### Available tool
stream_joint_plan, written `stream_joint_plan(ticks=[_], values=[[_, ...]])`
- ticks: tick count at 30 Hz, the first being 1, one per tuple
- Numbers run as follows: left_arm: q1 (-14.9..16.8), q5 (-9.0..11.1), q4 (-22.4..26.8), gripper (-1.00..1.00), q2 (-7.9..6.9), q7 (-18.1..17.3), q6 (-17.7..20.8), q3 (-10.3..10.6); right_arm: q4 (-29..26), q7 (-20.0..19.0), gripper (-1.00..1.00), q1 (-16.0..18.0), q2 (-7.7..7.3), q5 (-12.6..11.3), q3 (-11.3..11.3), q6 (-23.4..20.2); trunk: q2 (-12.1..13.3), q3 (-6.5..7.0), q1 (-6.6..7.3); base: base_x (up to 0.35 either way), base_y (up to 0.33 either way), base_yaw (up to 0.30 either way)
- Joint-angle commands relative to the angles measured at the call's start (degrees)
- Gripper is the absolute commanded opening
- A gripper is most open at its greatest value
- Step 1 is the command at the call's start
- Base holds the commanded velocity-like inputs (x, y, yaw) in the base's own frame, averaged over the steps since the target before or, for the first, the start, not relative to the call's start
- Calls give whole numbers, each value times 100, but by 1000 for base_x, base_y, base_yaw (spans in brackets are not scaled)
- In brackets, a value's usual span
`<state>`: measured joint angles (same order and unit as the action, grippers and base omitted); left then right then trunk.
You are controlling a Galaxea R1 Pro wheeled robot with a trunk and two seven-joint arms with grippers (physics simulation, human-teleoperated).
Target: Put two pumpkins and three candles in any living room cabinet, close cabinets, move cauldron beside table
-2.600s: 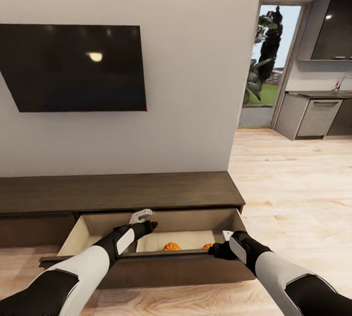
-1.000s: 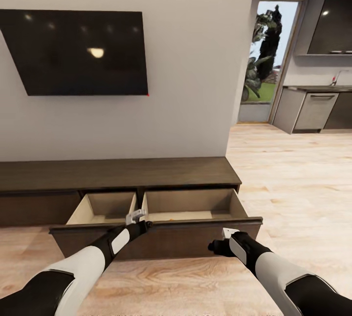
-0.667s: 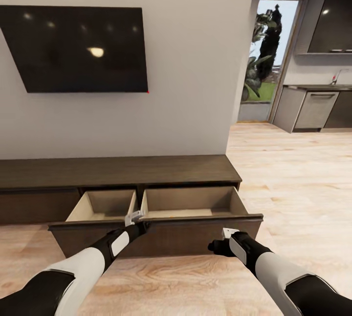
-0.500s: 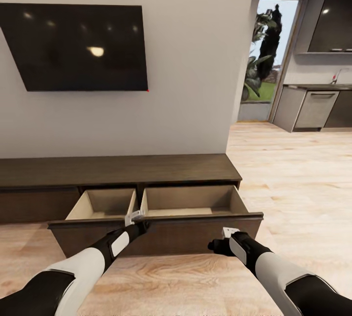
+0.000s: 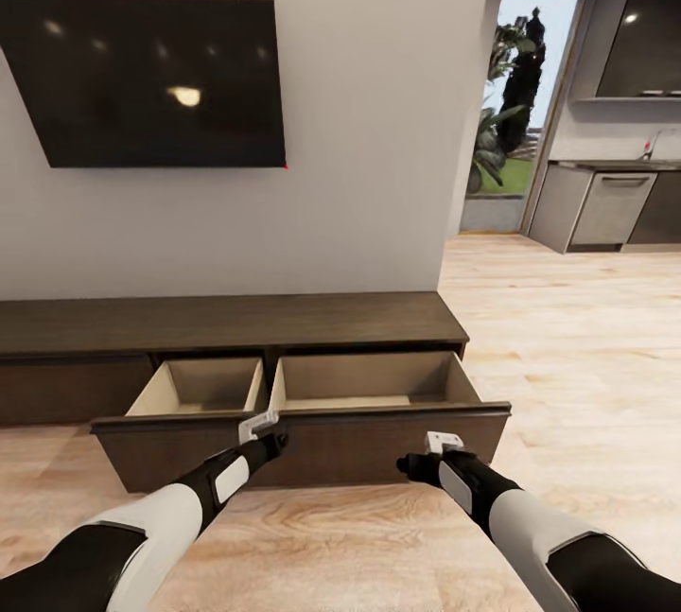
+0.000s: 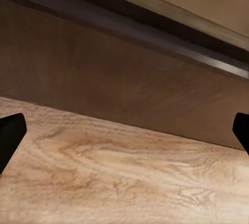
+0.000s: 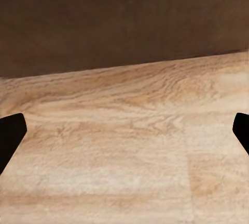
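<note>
The cabinet is a long, low dark-brown unit against the wall. Its wide drawer stands pulled out, showing two pale compartments. My left gripper hangs open just in front of the drawer front, near its top edge. The left wrist view shows the dark drawer front close ahead between the spread fingers of that gripper. My right gripper is open too, low before the drawer's right part. The drawer front hides the drawer floor. Pumpkins, candles, cauldron and table are out of view.
A black TV hangs on the wall above the cabinet. Pale wood floor runs right past the wall corner to a kitchen with grey units and a glazed door.
The view has sunk lower in front of the cabinet, so the orange pumpkins seen in the drawer earlier are hidden. My left gripper has come from over the drawer to in front of it.
</note>
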<state>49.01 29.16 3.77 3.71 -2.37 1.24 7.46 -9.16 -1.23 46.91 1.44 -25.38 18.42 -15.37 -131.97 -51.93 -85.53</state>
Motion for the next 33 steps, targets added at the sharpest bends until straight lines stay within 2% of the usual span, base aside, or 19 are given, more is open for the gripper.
stream_joint_plan(ticks=[1, 6, 8, 9, 14, 15, 28, 33], values=[[3, 59, -24, 100, -1, -7, -29, 48, -5, -3, 100, 3, 10, -23, 30, 23, -44, -24, -21, 0, 0, 0], [5, 4, -229, 100, 6, -2, -313, 61, -2, 9, 100, 2, 99, -26, 30, 284, -244, -113, -131, 0, 0, 0], [4, -8, -266, 100, 7, 3, -367, 62, 0, 27, 100, 2, 169, -22, 30, 322, -325, -149, -175, 0, 0, 0], [4, -17, -316, 100, 11, 7, -543, 63, 2, 37, 100, 2, 236, -21, 30, 343, -365, -167, -197, 0, 0, 0], [3, -22, -380, 100, 17, 7, -843, 63, 2, 4, 100, -17, 275, -20, 30, 490, -565, -257, -307, 0, 0, 0], [3, -24, -394, 100, 18, 6, -896, 63, 2, -12, 100, -26, 284, -20, 30, 698, -605, -275, -329, 0, 0, 0], [3, -32, -403, 100, 35, 4, -959, 65, 4, -240, 100, -227, 287, -20, 21, 1789, -1127, -508, -614, 0, 0, 0], [3, -75, -403, 100, 41, 7, -969, 65, 3, -251, 100, -341, 287, -17, 21, 2145, -1133, -619, -627, 0, 0, 0]])
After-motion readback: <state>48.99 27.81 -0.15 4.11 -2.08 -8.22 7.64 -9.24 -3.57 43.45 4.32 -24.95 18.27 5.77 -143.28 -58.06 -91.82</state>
